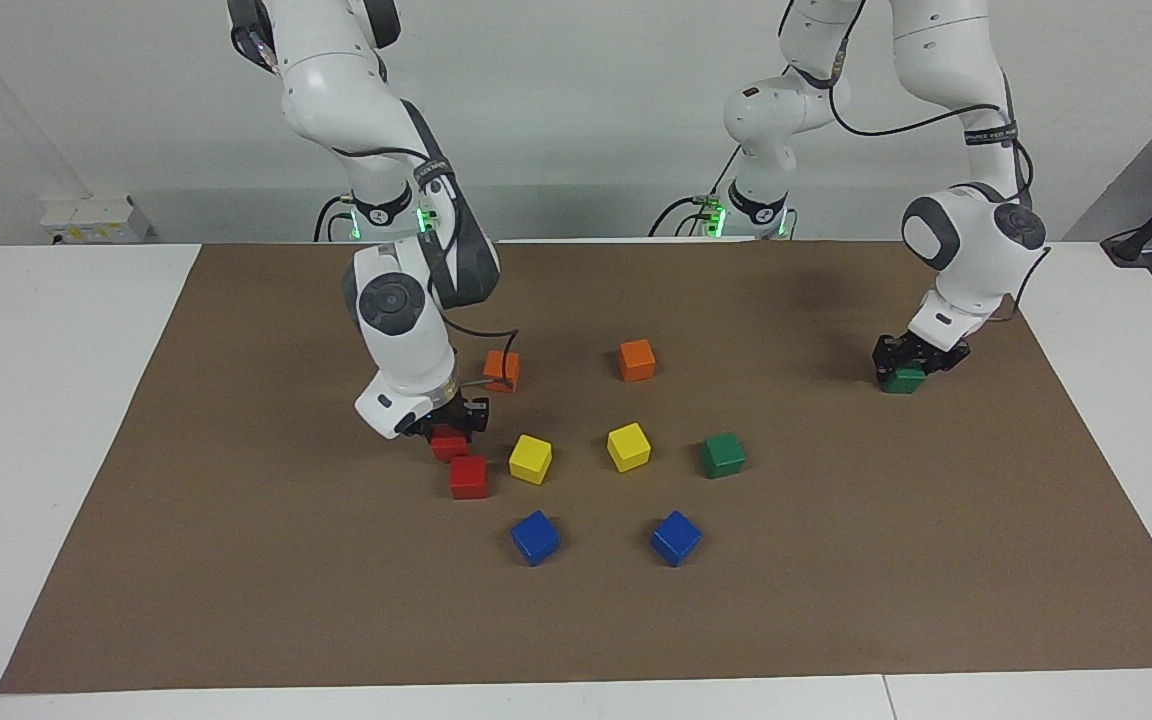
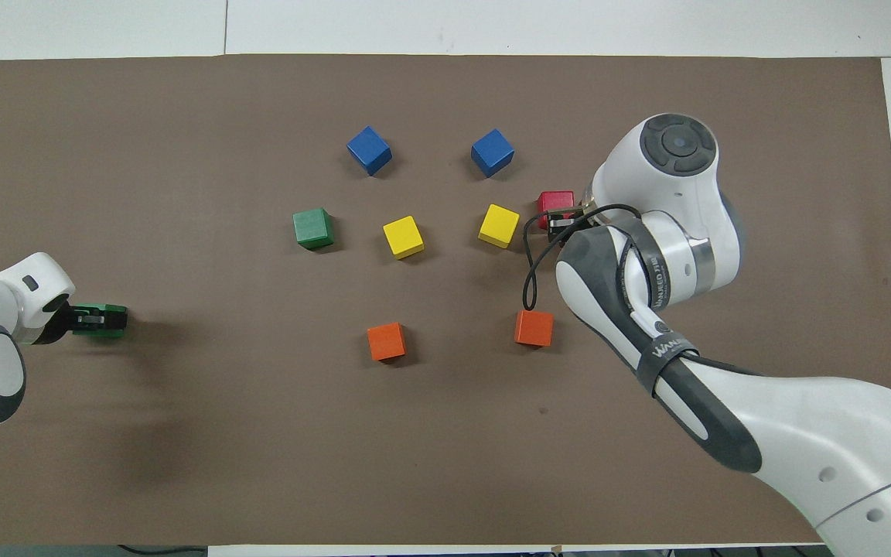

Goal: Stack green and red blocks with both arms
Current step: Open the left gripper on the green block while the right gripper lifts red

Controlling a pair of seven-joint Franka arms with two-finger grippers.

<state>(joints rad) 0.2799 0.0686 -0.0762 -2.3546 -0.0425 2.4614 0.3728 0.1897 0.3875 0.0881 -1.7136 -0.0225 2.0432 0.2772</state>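
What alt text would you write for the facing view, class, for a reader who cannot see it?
Two white robot arms work at a brown mat: the right gripper is shut on a red block beside a second red block, while the left gripper is on a green block. Orange, yellow, blue and another green block lie between them.

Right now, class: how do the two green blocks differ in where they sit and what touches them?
One green block sits under the left gripper, near the left arm's end of the mat; the free green block stands untouched beside a yellow block, farther from the robots. Both look the same size and rest on the mat.
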